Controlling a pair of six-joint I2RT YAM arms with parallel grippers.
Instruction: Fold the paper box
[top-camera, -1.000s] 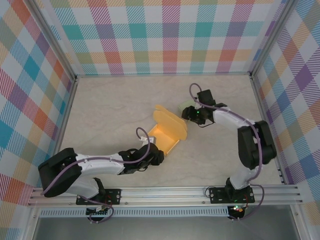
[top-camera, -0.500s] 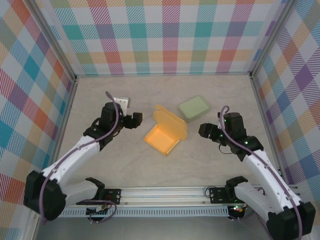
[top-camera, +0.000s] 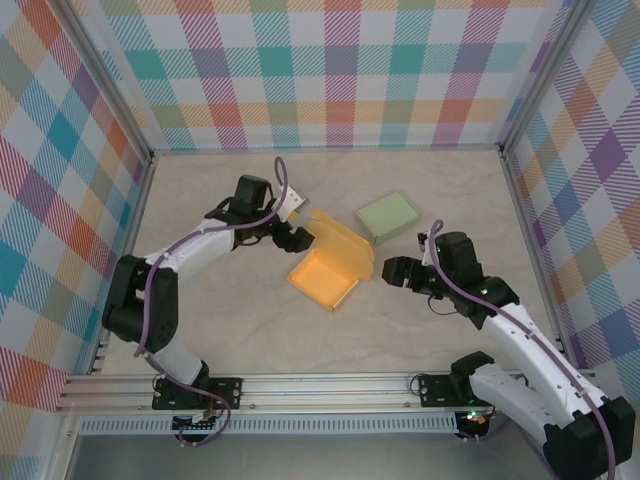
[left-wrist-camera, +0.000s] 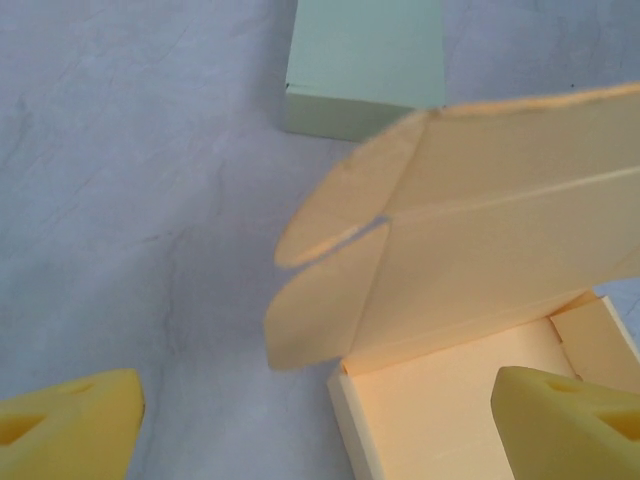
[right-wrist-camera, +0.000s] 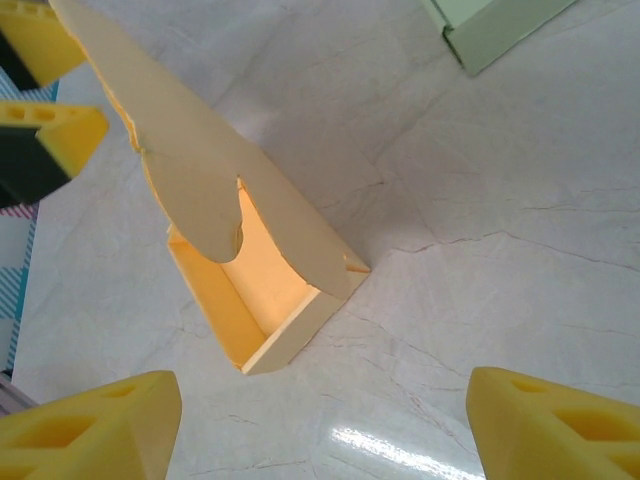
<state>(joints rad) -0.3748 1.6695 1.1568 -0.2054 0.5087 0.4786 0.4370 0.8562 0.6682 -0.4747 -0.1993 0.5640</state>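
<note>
— At mid-table, what was seen?
— An orange paper box (top-camera: 325, 277) was seen lying open on the pale marbled tabletop (top-camera: 220, 320), its tray flat and its flapped lid (top-camera: 343, 243) raised along the far-right side. A closed pale green paper box (top-camera: 387, 216) was set apart, farther off to the right.
— And how were the grippers found?
— The left gripper (top-camera: 297, 228) was held just far-left of the lid, fingers spread wide, nothing clamped. The right gripper (top-camera: 388, 274) was held near the tray's right, likewise spread and empty.
</note>
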